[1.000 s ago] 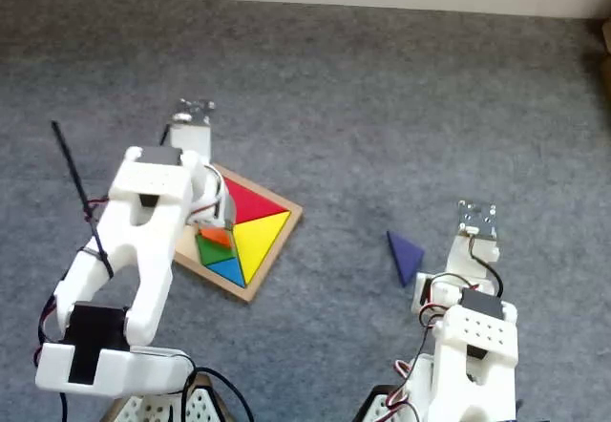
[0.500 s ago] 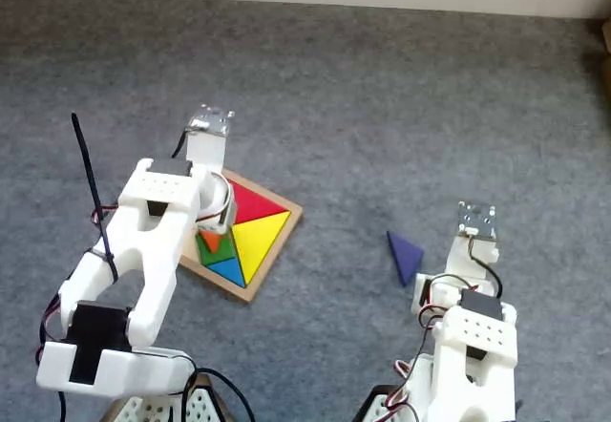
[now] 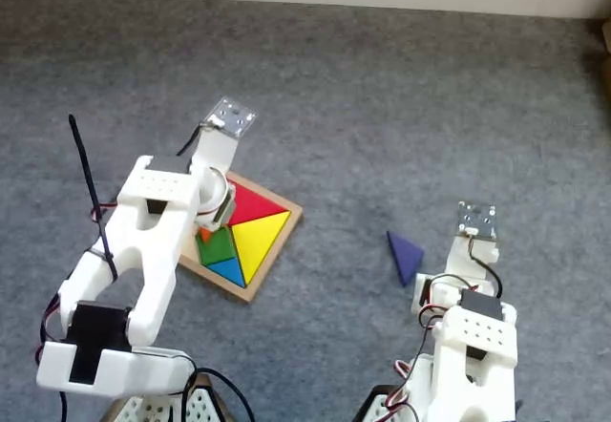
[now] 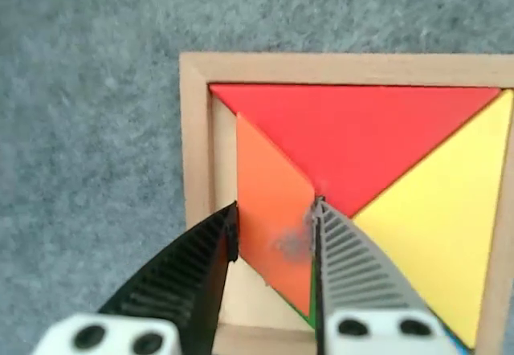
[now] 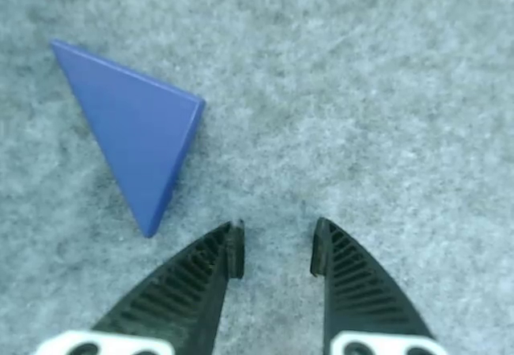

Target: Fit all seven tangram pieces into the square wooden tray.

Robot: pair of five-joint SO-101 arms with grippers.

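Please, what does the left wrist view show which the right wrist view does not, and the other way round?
Left wrist view: the square wooden tray with a red triangle, a yellow triangle and an orange piece, the left gripper shut on the orange piece's two sides. Right wrist view: a blue triangle lying flat on the grey carpet, apart from the open right gripper, which holds nothing. Both: the grey carpet and an arm's own gripper pointing down.
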